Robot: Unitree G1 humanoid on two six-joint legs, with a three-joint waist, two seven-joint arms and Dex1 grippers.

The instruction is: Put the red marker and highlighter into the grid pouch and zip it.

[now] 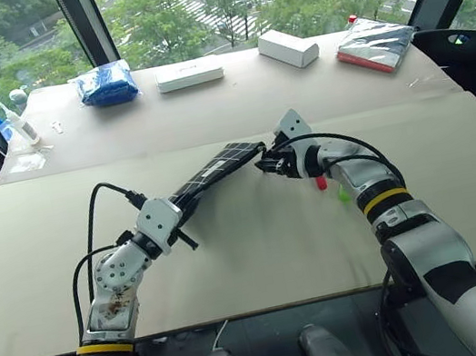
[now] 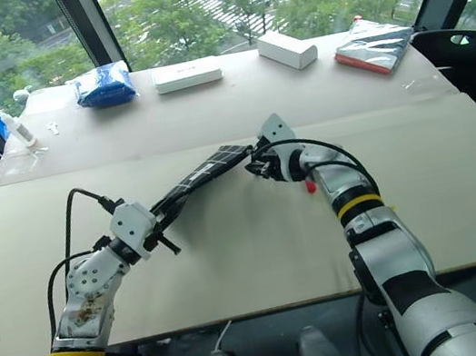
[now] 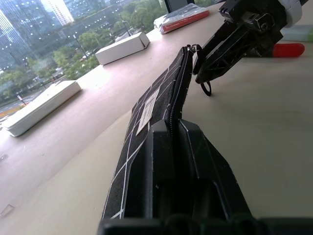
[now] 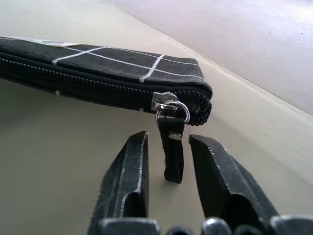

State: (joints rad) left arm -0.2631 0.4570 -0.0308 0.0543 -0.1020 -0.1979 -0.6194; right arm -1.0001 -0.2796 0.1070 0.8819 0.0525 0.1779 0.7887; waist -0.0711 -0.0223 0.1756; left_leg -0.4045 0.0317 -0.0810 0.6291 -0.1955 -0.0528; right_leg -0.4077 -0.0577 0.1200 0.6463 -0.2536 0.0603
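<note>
- Left eye view shows you the grid pouch (image 1: 218, 169) held up off the tabletop (image 1: 261, 257), running from your left hand (image 1: 189, 201) out toward the middle.
- Your left hand is clamped tight on the near end of the pouch; in the left wrist view its two fingers (image 3: 195, 161) pinch the fabric on either side of the zipper line, with the small white label (image 3: 147, 111) on the side facing the window.
- Your right hand (image 4: 166, 166) sits at the far end of the pouch, where the zipper slider (image 4: 165, 103) is.
- In the right wrist view the black pull strap (image 4: 173, 156) hangs from the slider between the two fingers (image 4: 128, 171). A thin gap shows on each side of the strap, so the fingers are narrowed around it but not visibly pressing on it.
- The zipper teeth look closed along the stretch seen in both wrist views.
- The red marker (image 1: 321, 183) lies on the tabletop just behind your right wrist, partly hidden by the arm.
- The highlighter (image 1: 343, 193) lies just beside the marker, closer to you, with only a green bit peeking out from the arm.
</note>
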